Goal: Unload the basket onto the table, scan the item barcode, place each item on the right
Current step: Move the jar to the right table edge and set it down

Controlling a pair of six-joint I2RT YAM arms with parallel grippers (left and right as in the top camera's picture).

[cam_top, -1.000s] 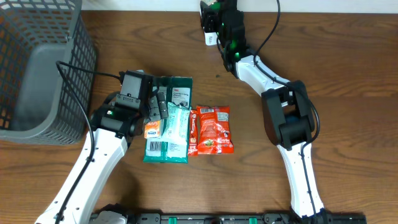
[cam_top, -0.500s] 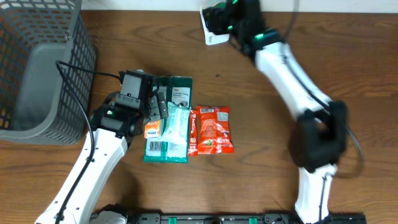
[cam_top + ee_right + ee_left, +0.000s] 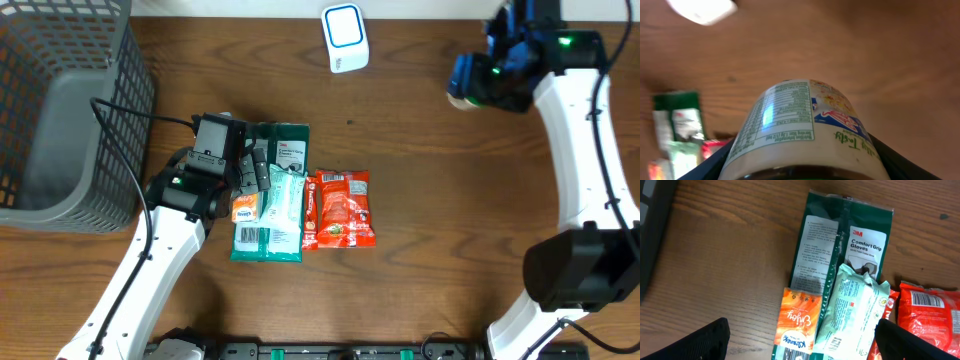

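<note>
The right pincer (image 3: 475, 80) is clamping the jar (image 3: 800, 125), the left pincer (image 3: 258, 178) is hanging wide open, empty; I am risking a slip, or a barcode turning away from the scanner (image 3: 345, 38).

**A robot lab bench dressed as a shop checkout**

A wood-grain table (image 3: 420, 220) carries retail stock: a pack of 3M gloves (image 3: 850, 245), a red snack packet (image 3: 340, 208), an orange sachet (image 3: 799, 325) and a labelled jar (image 3: 800, 125). A white barcode scanner (image 3: 345, 38) sits at the far edge and a grey shopping basket (image 3: 130, 80) stands at one side. Two white robot arms — left arm (image 3: 150, 270), right arm (image 3: 585, 140) — reach over the table, which marks it as a test rig, not a store.
</note>
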